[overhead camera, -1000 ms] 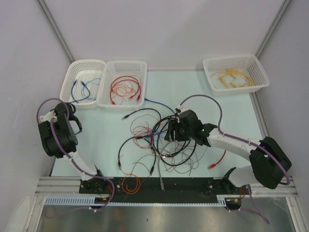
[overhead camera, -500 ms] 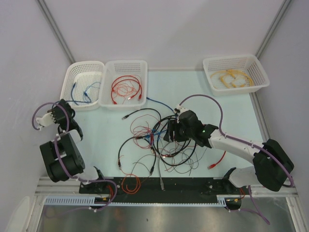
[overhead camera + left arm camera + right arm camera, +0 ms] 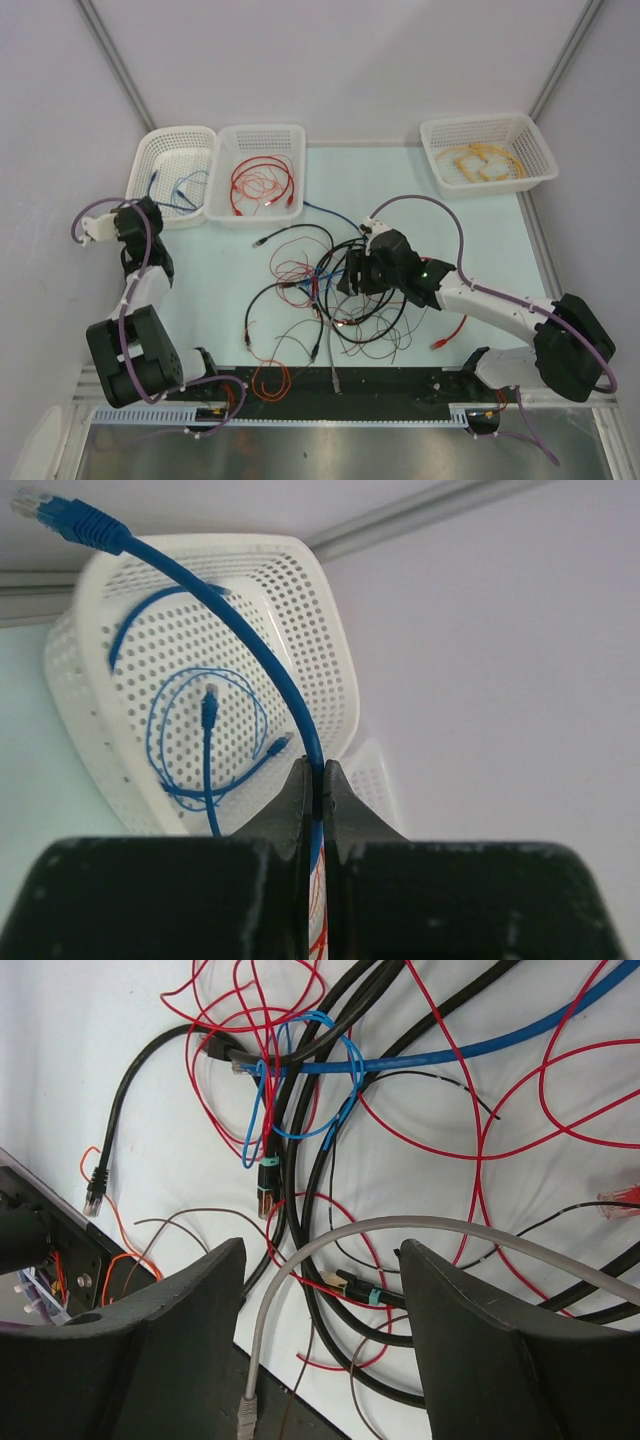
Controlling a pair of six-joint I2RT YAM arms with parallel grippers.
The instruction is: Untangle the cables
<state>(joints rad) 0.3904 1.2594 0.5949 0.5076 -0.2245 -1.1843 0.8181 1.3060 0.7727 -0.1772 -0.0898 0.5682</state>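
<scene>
Two grippers, diff states: your left gripper (image 3: 315,777) pinches a thin blue patch cable (image 3: 255,650) near the white perforated plastic basket (image 3: 310,600); right gripper (image 3: 320,1250) is spread wide over the black/red/blue cable tangle (image 3: 320,285), mid pale-green tabletop (image 3: 480,230).
</scene>
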